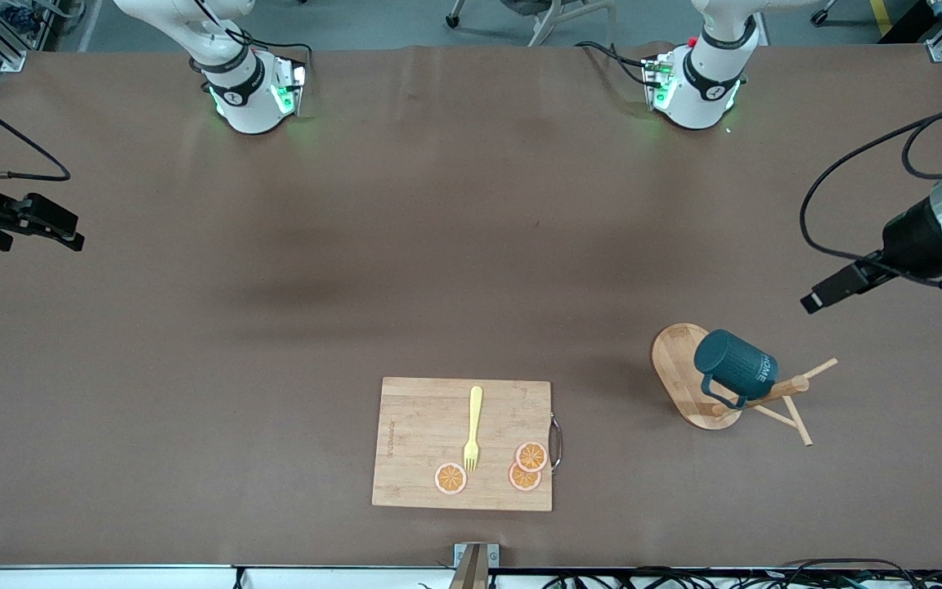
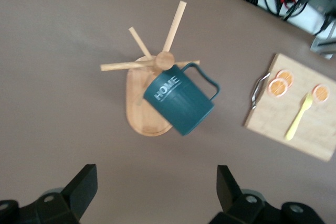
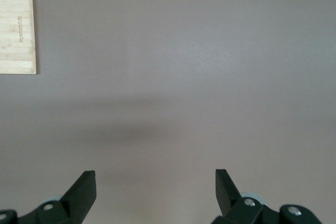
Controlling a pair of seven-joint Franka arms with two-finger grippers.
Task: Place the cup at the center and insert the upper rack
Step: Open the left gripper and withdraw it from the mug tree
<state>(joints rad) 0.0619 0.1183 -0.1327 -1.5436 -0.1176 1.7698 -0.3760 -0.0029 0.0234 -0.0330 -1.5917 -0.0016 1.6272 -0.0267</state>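
Lowest in the front view, and so nearest that camera, you have the cutting board [image 1: 438, 442] with a yellow fork [image 1: 473, 428] and 3 orange slices [image 1: 531, 456] on it; none of that is part of your job.

Working across from the right arm's end: the right gripper [image 1: 50, 225] hangs over bare table [image 1: 275, 286] at that edge, fingers spread, nothing between them. That arm waits. Next comes the board, then, toward the left arm's end, the upper rack [image 1: 679, 360]. Its oval base sits flat, the post rises from it, and the thin pegs cross near the top. The cup [image 1: 734, 364] hangs tilted on the rack with its handle hooked over a peg, mouth angled down toward the base, above the table and not on it.

The left gripper [image 1: 835, 286] hovers near the rack, fingers wide apart and empty.

You should expect the cup to be rigid, smooth-walled and likely a bit slippery, probably breakable if dropped. Pinch across the rim and wall, or across the body, and lift along the peg so the handle slides off cleanly. The rack looks light and stiff, and its pegs are slender; take it by the thick post, because it may tip when you pull the cup.
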